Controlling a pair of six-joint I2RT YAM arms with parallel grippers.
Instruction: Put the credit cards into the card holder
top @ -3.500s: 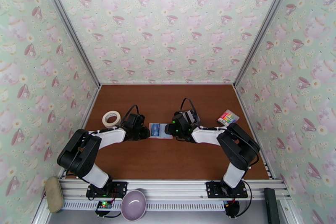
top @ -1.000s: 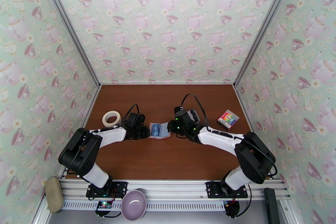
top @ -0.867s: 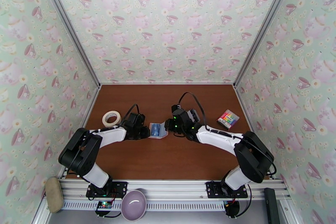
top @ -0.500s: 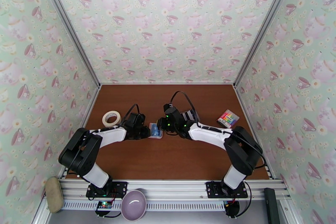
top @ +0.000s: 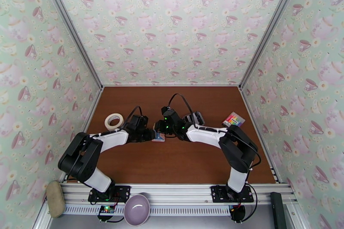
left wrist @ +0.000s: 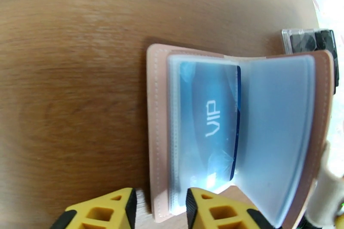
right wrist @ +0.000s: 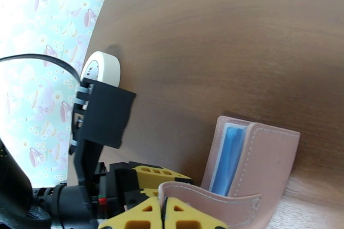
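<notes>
Where the left gripper's (left wrist: 161, 203) fingers stand slightly parted, the pink card holder's (left wrist: 151, 131) near edge lies between them on the table (left wrist: 77, 75), a blue VIP card (left wrist: 208, 118) in its sleeve. Beyond, the right gripper (right wrist: 163, 210) pinches the holder's raised flap.

So the card holder (top: 158, 135) sits on the table (top: 172, 161) a bit left of centre, roughly halfway between the near and far edges, with one cover flat on the wood and the other standing up off it. There's a card (left wrist: 206, 126) tucked in a sleeve inside. The left gripper (top: 151, 134) is right at its left end and the right gripper (top: 161, 127) is at its right, so it's sandwiched between them. The tape roll (top: 114, 121) is by the left edge, just behind the left arm. A small rectangular block (top: 233, 120) is over by the right edge, well apart from the rest. A bowl (top: 136, 209) sits on the rail in front of the near edge, between the arm bases.
</notes>
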